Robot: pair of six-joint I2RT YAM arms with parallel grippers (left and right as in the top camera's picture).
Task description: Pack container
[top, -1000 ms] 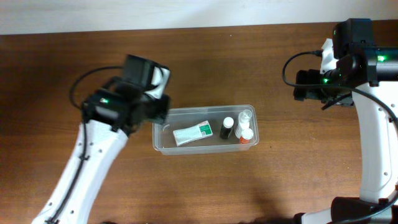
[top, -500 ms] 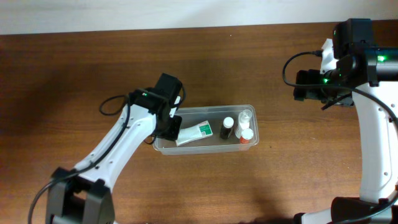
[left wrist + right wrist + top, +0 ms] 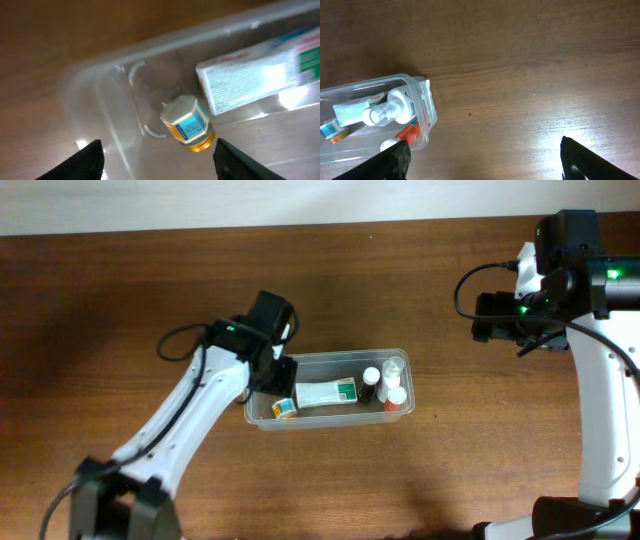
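Clear tub [image 3: 330, 357], rounded corners and rim, box [image 3: 325, 393] and jar [image 3: 189, 123] inside; left tool [image 3: 159, 150], right tool [image 3: 482, 150] both spread

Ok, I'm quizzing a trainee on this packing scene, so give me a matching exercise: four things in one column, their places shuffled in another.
Things:
1. small jar
2. green-and-white box
3. red bottle
4. right gripper

Places:
A. right end of the container
B. over the table, away from the container
C. left end of the container
D. middle of the container

Pairs: 1-C, 2-D, 3-A, 4-B
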